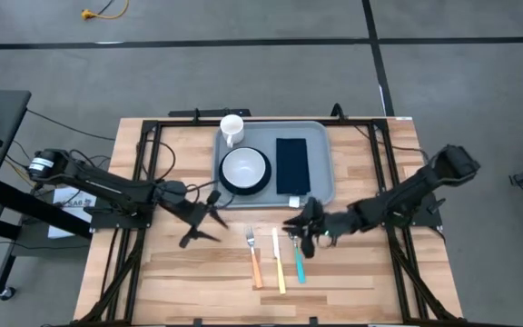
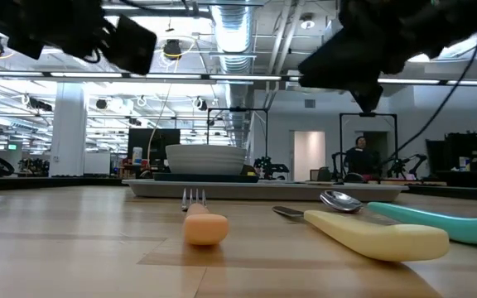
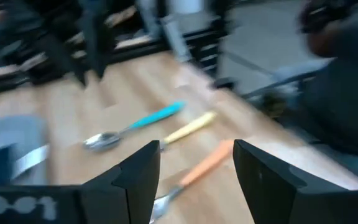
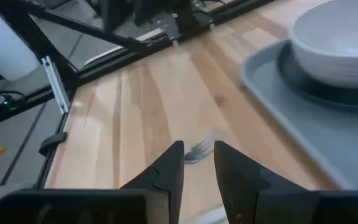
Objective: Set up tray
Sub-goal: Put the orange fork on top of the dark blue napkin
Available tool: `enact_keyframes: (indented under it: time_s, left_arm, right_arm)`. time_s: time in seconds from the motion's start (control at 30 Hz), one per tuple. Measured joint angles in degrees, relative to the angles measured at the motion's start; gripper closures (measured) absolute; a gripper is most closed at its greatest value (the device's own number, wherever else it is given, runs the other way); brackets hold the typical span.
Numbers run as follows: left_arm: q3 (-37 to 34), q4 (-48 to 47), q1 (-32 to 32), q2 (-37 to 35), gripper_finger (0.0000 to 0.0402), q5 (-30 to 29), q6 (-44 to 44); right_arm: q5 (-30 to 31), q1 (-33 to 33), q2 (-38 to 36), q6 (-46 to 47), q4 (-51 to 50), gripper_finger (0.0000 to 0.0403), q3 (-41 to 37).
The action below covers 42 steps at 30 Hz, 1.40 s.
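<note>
Two claws, left claw and right claw, near tray, neither touching

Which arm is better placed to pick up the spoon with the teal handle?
Probably the right: its gripper hovers open directly above the teal-handled spoon. The left gripper, also open, is to the left of the orange-handled fork.

Table under me is pale wood, smooth, matt. Tray looks like matt grey plastic; the bowl is glossy white. Spoon bowl's shiny metal, its handle smooth plastic.
</note>
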Motion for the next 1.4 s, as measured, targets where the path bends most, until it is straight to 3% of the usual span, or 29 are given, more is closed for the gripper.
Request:
enact_keyframes:
  time_s: [0.13,0.27,0.4,0.53,0.67,0.77,0.93,1.23,1.4]
  left_arm:
    - [0.01,-3.73,-0.32,-4.12,0.0209,7.81,-0.05]
    - [0.01,-11.42,-0.34,-9.18,0.0209,11.73,-0.56]
    - [-0.07,-20.25,-0.51,-14.19,0.0209,14.50,-0.69]
    - [-1.92,-21.10,-1.44,-18.19,0.0209,20.23,-3.01]
    - [-3.42,-20.97,-2.68,-22.49,0.0209,22.83,-8.38]
    - [-5.01,-21.21,-3.42,-26.14,0.0209,22.17,-12.54]
    - [-6.05,-25.66,-3.94,-32.09,0.0209,21.31,-17.72]
    - [-6.00,-31.02,-5.59,-43.05,0.0209,20.31,-21.16]
    - [-6.00,-30.96,-6.16,-47.69,0.0209,20.33,-24.90]
  right_arm:
    - [7.50,3.47,7.83,3.42,-5.06,0.0321,8.40]
    - [13.66,4.67,15.70,10.48,-14.58,0.0321,18.31]
    - [15.04,4.56,23.37,17.95,-25.73,0.0321,29.54]
    - [14.97,3.99,30.26,24.30,-36.33,0.0321,41.02]
    - [12.21,3.43,35.59,27.54,-42.94,0.0321,51.44]
    - [6.38,2.84,38.69,27.00,-45.27,0.0321,58.20]
    - [0.37,2.44,43.18,24.26,-44.81,0.0321,66.96]
    - [-4.96,0.21,45.20,36.34,-61.29,0.0321,72.13]
    - [-8.53,-1.13,45.24,39.09,-64.46,0.0321,72.12]
